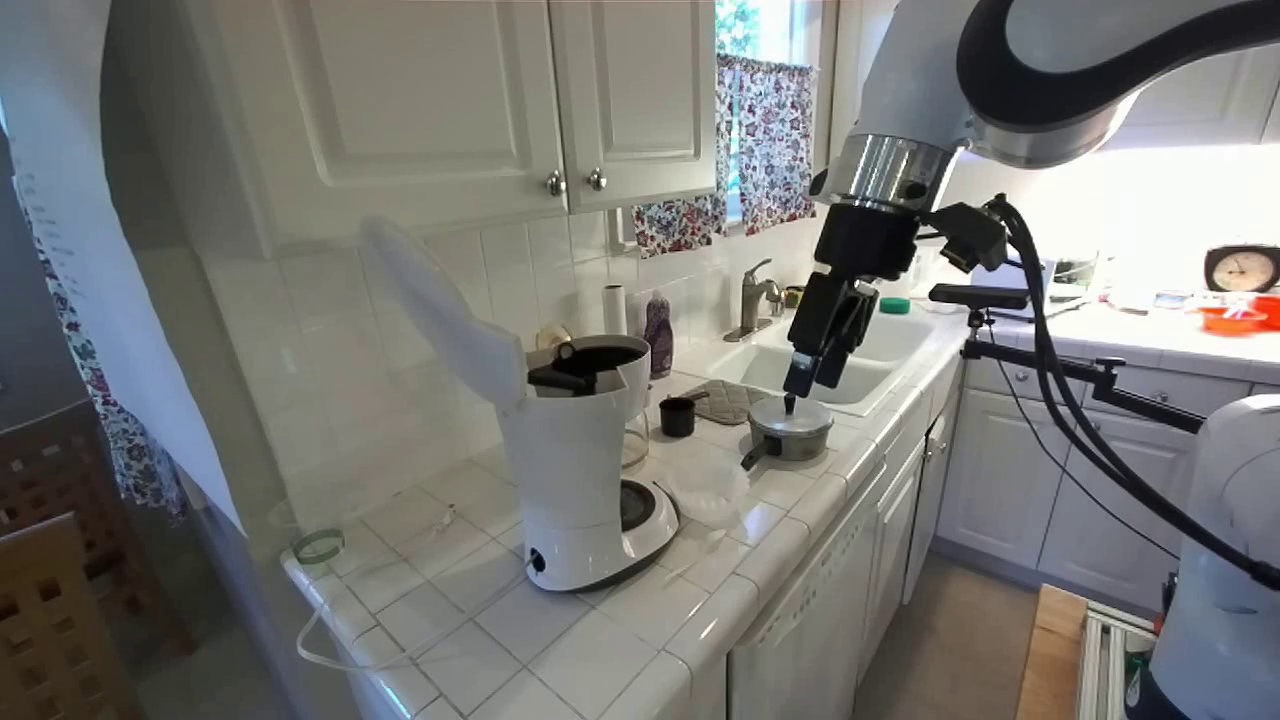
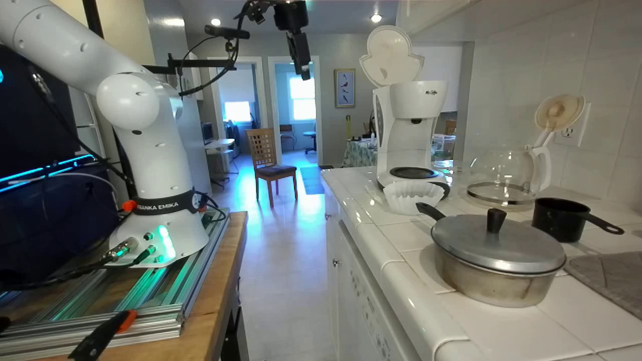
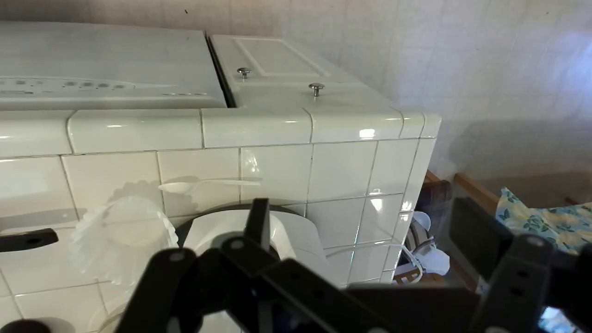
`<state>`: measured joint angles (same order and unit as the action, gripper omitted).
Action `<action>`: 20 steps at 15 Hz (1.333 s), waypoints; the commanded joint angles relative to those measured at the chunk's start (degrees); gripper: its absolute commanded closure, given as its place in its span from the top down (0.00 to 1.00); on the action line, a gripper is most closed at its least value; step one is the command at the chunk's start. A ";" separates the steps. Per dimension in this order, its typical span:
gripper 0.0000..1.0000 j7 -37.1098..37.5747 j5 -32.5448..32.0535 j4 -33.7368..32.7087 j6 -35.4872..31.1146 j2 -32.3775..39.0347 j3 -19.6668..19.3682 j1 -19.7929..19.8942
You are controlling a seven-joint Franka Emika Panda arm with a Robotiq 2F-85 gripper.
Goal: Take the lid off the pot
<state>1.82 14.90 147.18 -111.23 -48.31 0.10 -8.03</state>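
The small metal pot (image 1: 785, 447) stands on the tiled counter near the sink; it also shows in an exterior view (image 2: 489, 288). Its round grey lid (image 2: 506, 245) with a dark knob lies on it, seen in both exterior views (image 1: 805, 418). The pot's dark handle (image 3: 27, 240) shows at the left edge of the wrist view; the rest is out of that view. My gripper (image 3: 370, 224) is open and empty, its fingers wide apart. It seems just over the knob in an exterior view (image 1: 814, 380), but hangs high and well apart from the pot in an exterior view (image 2: 303, 75).
The white coffee maker (image 2: 419, 103), flap raised, stands beside a paper filter (image 2: 412, 195). A glass carafe (image 2: 501, 173) and a small dark cup (image 2: 559, 220) stand toward the wall. A grey pad (image 1: 730, 402) lies by the sink (image 1: 880, 370). A white spoon (image 3: 185, 186) lies near the counter edge.
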 commanded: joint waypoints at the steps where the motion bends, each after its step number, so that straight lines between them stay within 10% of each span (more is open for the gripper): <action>1: 1.00 3.12 -1.81 0.30 -2.35 0.92 2.37 4.11; 10: 1.00 12.63 -7.50 3.27 -19.83 6.45 0.21 19.49; 20: 1.00 9.81 0.14 3.27 -25.70 11.07 -8.45 17.28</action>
<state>13.11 11.99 150.14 -135.32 -38.20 -6.05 10.67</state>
